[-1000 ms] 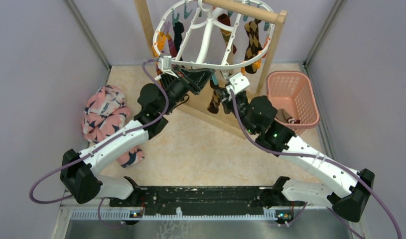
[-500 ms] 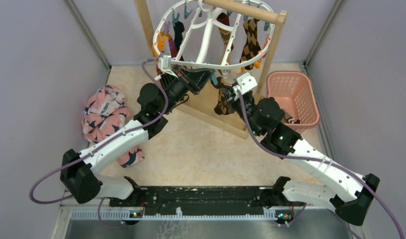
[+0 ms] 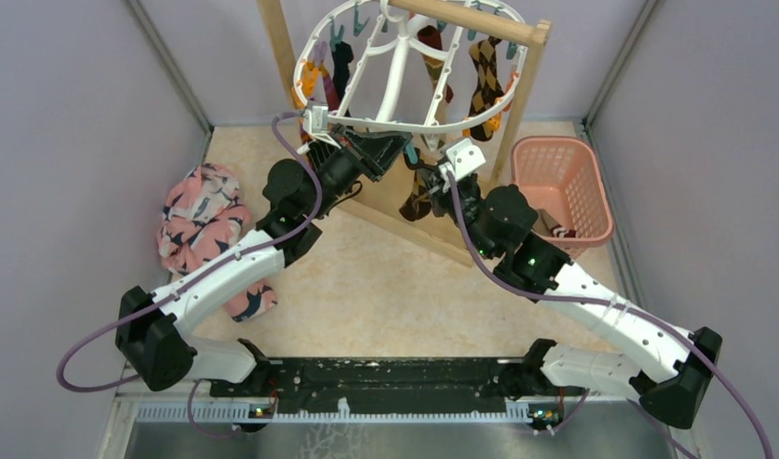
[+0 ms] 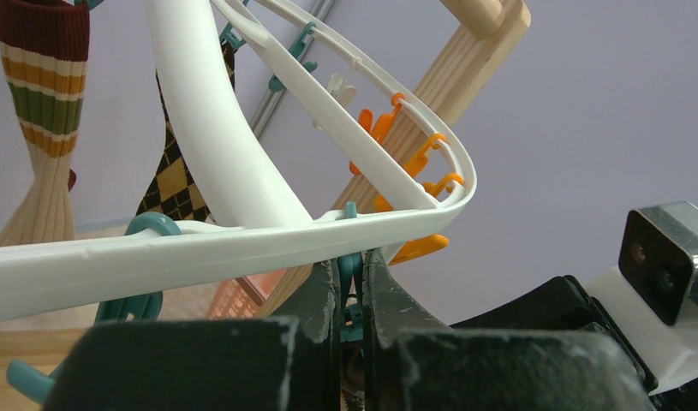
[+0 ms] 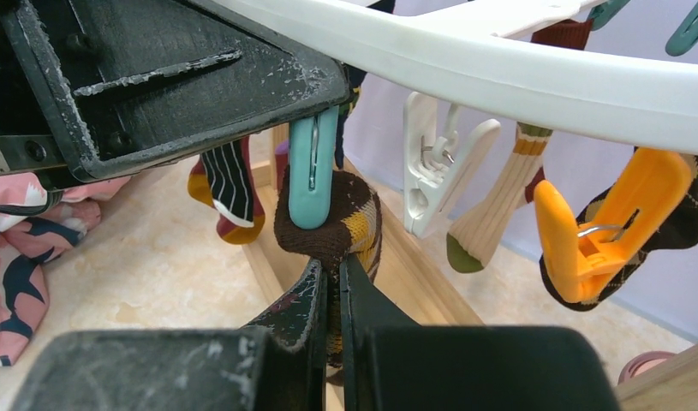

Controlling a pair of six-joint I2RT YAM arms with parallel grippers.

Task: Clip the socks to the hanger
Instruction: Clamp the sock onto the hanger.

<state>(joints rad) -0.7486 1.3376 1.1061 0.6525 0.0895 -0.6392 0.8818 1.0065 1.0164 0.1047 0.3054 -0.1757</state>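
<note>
The white oval hanger (image 3: 397,72) hangs from the wooden rack, with several socks clipped to it, among them an argyle one (image 3: 483,81) and a black one (image 3: 342,65). My left gripper (image 4: 352,259) is shut on the handles of a teal clip (image 4: 349,281) just under the hanger's rim (image 4: 199,248). My right gripper (image 5: 332,264) is shut on a brown-and-yellow argyle sock (image 5: 328,227). It holds the sock's bunched top right at the lower end of that teal clip (image 5: 311,171). In the top view both grippers meet below the near rim, the left (image 3: 401,148) beside the right (image 3: 425,182).
The tall wooden rack (image 3: 521,91) carries the hanger. A pink lattice basket (image 3: 588,186) stands at the right. A pink bird-print cloth (image 3: 202,225) lies at the left. A white clip (image 5: 431,163) and an orange clip (image 5: 602,223) hang next to the teal one.
My right gripper, still holding the sock, swung slightly right and then back left under the rim. The left arm has stayed still on the clip.
</note>
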